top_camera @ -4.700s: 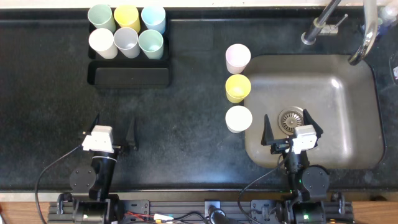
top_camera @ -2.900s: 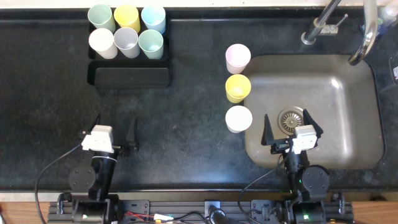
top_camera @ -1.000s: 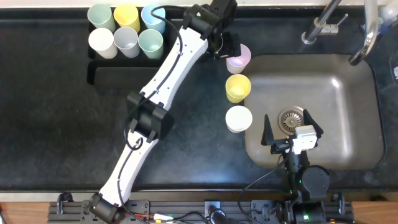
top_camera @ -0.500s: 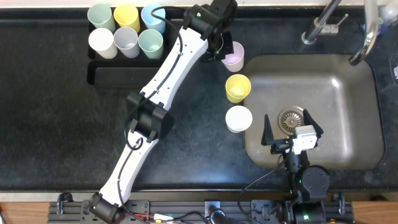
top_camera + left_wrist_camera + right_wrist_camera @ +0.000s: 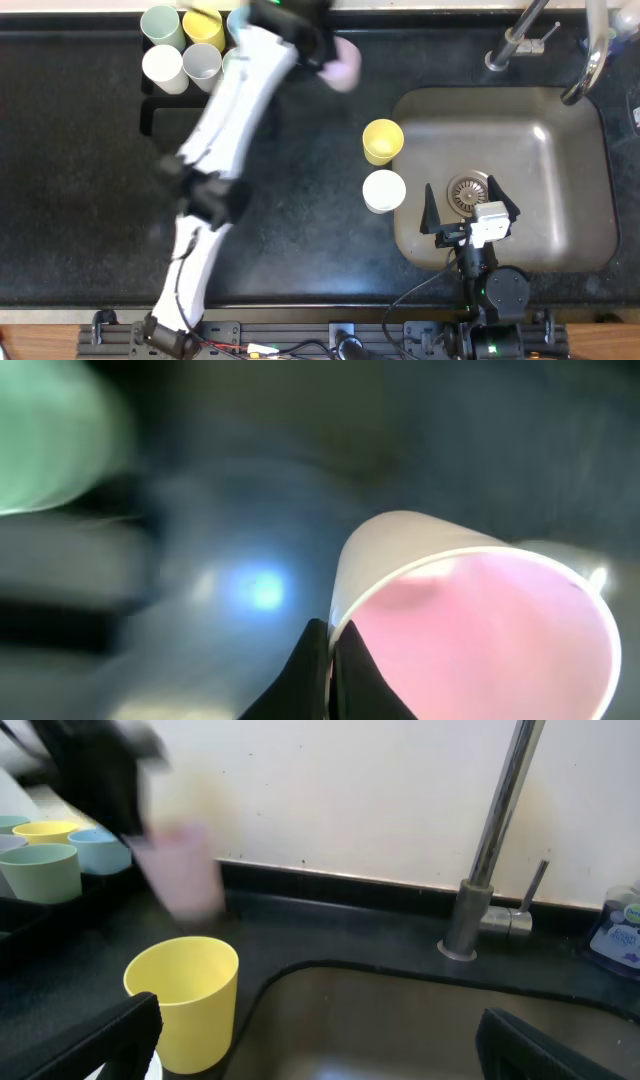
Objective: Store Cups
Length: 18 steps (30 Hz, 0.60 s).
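Pinching the rim of the pale pink plastic cup [image 5: 480,620], the left claw [image 5: 329,650] is holding it up off the dark worktop [image 5: 320,240], near the black cup rack [image 5: 160,121]. A yellow plastic cup [image 5: 382,141] and a white plastic cup [image 5: 384,190] are sitting beside the steel sink [image 5: 560,220], and the right claw [image 5: 462,195] is hanging spread wide over it.

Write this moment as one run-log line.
left fingers shut on pink cup | right fingers open, at sink | yellow cup, white cup on counter

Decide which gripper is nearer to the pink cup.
Left. The left gripper pinches the rim of the pink cup; the right gripper sits open over the sink, well away from it.
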Each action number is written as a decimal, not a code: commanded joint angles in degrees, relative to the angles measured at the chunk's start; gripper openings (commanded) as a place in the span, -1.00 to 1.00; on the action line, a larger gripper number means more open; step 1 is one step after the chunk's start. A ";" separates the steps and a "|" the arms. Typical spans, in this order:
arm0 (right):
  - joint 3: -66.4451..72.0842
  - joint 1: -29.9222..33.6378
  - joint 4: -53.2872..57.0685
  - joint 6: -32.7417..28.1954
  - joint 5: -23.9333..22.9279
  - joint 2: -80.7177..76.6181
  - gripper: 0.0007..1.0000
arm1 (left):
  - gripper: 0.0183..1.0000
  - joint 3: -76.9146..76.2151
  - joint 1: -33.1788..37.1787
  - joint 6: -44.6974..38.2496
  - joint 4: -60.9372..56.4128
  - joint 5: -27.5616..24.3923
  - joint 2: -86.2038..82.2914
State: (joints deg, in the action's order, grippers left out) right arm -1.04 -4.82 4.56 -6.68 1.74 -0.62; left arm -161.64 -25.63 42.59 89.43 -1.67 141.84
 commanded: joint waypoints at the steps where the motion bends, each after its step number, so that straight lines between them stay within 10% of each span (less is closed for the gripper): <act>1: 0.76 -0.02 -0.31 0.00 0.57 0.42 1.00 | -0.96 0.33 7.80 0.83 7.34 12.83 -17.11; 10: 0.76 -0.02 -0.31 0.00 0.57 0.42 0.99 | -0.96 32.79 20.72 1.84 4.68 17.77 -37.64; 18: 0.76 -0.02 -0.31 0.00 0.57 0.42 1.00 | -0.96 65.51 31.74 1.88 -15.87 6.67 -47.06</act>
State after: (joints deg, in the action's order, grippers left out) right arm -1.04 -4.82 4.56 -6.66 1.72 -0.64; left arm -101.41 3.44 43.75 76.01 10.37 97.65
